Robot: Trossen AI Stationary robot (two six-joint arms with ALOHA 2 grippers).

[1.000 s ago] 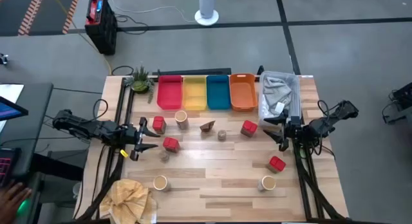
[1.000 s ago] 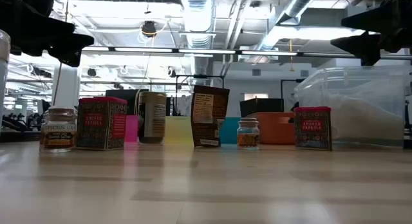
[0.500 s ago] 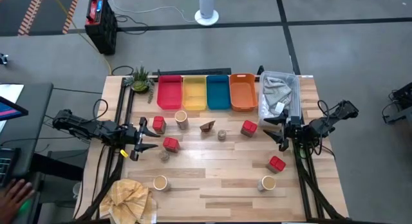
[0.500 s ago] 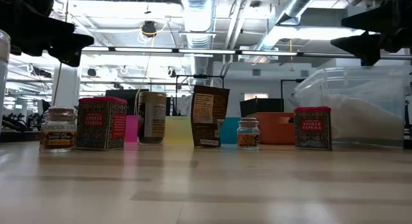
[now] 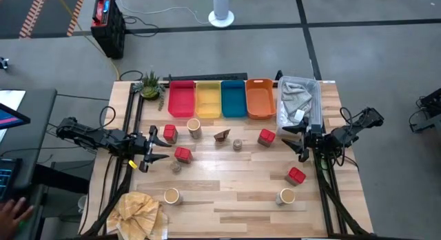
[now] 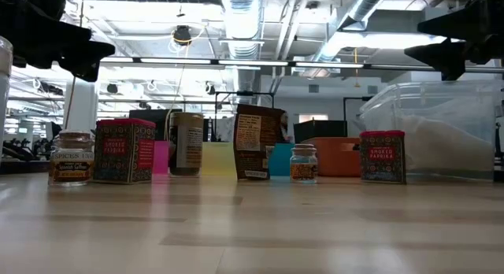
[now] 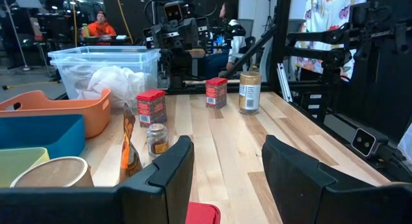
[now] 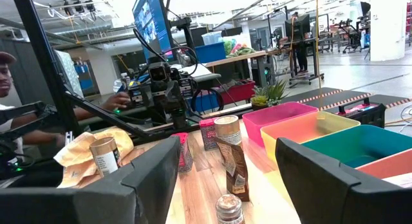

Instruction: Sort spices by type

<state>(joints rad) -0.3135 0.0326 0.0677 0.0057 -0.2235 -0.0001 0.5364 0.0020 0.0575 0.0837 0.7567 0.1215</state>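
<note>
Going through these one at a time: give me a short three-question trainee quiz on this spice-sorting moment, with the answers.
1. True or false: the left gripper is shut on a red pack.
2. How many coloured bins stand in the row at the table's far edge?
3. Which lies nearest the brown pouch? A) crumpled paper B) small jar C) potted plant

Key: 1 false, both it and the right gripper are open and hold nothing. 2 four. 3 B.

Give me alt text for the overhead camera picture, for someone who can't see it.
Seen from above, spice containers lie scattered on a wooden table, none in the red bin, yellow bin, blue bin or orange bin along its far edge. The left gripper and right gripper hover at opposite sides, jaws open and empty.
</note>
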